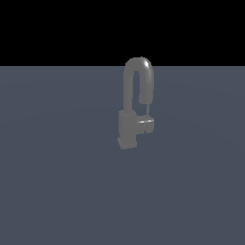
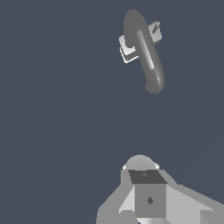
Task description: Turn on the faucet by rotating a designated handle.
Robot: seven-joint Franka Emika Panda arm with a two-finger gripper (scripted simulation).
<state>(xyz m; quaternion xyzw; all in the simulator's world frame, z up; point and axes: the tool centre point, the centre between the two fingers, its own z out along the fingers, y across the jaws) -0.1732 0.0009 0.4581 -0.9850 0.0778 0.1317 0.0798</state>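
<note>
The faucet (image 1: 130, 122) stands alone on the flat blue-grey bench (image 1: 52, 191), a little toward the exterior view's right of centre. Its blocky rectangular base sits on the bench, and the arched spout rises from the block, curves over and comes down on the exterior view's right side, ending above the handle (image 1: 147, 124). The handle is a short horizontal stub projecting from the base block toward the exterior view's right, with a lighter glossy patch on it; a thin upright pin stands on it, just below the spout's open end.

The exterior view shows no part of the arm. In the wrist view the faucet (image 2: 142, 50) is seen from above: the dark spout runs lengthwise across the paler base block, and a small pale piece that appears to be the handle (image 2: 155, 31) pokes out beside the spout.

The pincer (image 2: 146, 199) shows in the wrist view only as a grey-and-white housing at the picture's edge. It is well apart from the faucet, with bare bench between them, and touches nothing. Its fingertips are not visible, so I cannot tell whether they are apart or together.
</note>
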